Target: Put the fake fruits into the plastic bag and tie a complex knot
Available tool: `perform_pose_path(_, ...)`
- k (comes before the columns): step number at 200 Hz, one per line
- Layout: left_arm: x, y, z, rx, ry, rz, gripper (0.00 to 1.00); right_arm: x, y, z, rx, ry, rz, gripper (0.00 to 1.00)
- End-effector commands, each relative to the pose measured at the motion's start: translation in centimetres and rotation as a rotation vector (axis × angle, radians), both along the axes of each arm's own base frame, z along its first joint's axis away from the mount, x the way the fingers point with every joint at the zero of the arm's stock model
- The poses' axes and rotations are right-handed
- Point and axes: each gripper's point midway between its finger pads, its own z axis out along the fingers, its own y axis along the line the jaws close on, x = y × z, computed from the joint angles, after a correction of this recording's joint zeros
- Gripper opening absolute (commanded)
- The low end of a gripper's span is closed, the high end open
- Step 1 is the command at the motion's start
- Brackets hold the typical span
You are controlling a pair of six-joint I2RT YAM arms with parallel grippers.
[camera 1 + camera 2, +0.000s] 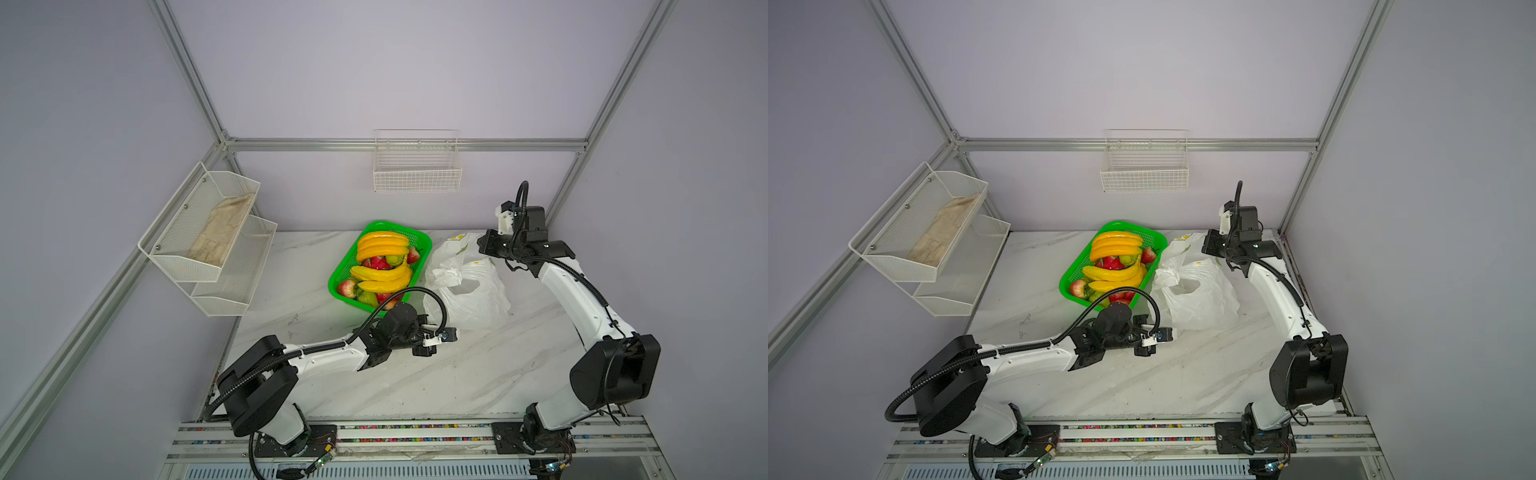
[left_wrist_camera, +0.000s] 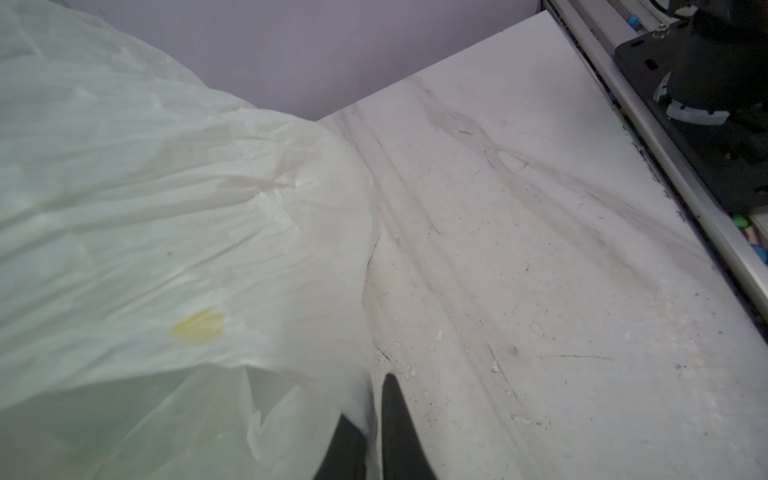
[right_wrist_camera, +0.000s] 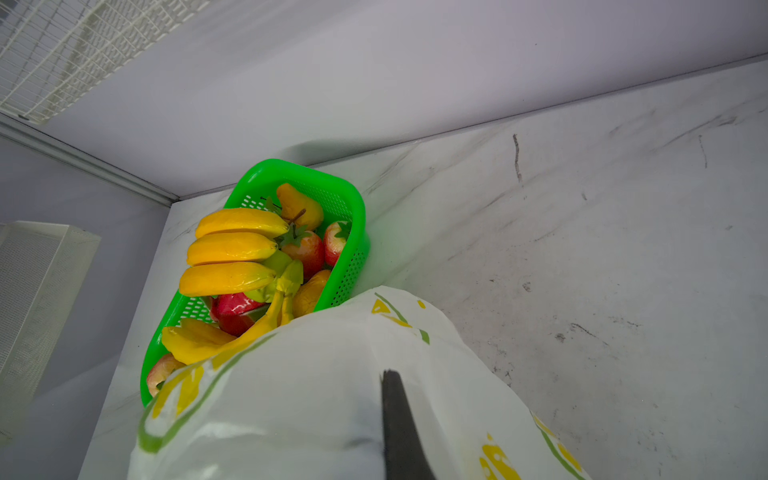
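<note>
The fake fruits (image 1: pixel 380 266), yellow banana bunches over red and green pieces, fill a green mesh basket (image 1: pixel 417 239) at the back middle in both top views. To its right the white plastic bag (image 1: pixel 469 291) is crumpled but puffed up, its far part held off the table. My left gripper (image 1: pixel 451 332) sits at the bag's near edge. In the left wrist view this gripper (image 2: pixel 370 411) is shut on the bag's film (image 2: pixel 187 249). My right gripper (image 1: pixel 484 245) is at the far edge, shut on the printed bag (image 3: pixel 311 395), with one finger (image 3: pixel 395 415) showing. No knot is in view.
A white wire basket (image 1: pixel 417 166) hangs on the back wall. A two-tier mesh shelf (image 1: pixel 232 282) holding a beige cloth (image 1: pixel 220 235) is fixed on the left wall. The arm rail (image 1: pixel 415 432) runs along the marble table's (image 1: pixel 478 374) front edge.
</note>
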Motion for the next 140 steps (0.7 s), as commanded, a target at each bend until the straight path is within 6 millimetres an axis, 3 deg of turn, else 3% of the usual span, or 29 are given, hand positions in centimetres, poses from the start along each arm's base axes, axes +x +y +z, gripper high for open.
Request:
perform_pose_path(1,0.1,0.4,3.2,-0.13,0.014,0.046,0.21,-0.5,1.3,1.0,0.046,-0.047,0.043,0.0)
perform_pose_path(31,1.7,0.1,6.9,-0.266,0.117,0.128,0.49,-1.5,1.3,0.7,0.046,-0.047,0.043,0.0)
perform_pose_path(60,3.5,0.1,11.0,-0.452,0.272,0.202,0.67,-2.0,1.5,0.6,0.05,-0.047,0.049,0.0)
perform_pose_path(88,5.4,0.3,13.4,-0.601,0.466,0.254,0.71,-2.2,1.7,0.6,0.052,-0.049,0.048,0.0)
perform_pose_path(140,5.8,-1.3,17.7,-0.79,0.637,0.162,0.73,-2.2,2.4,0.0,0.057,-0.043,0.041,0.0)
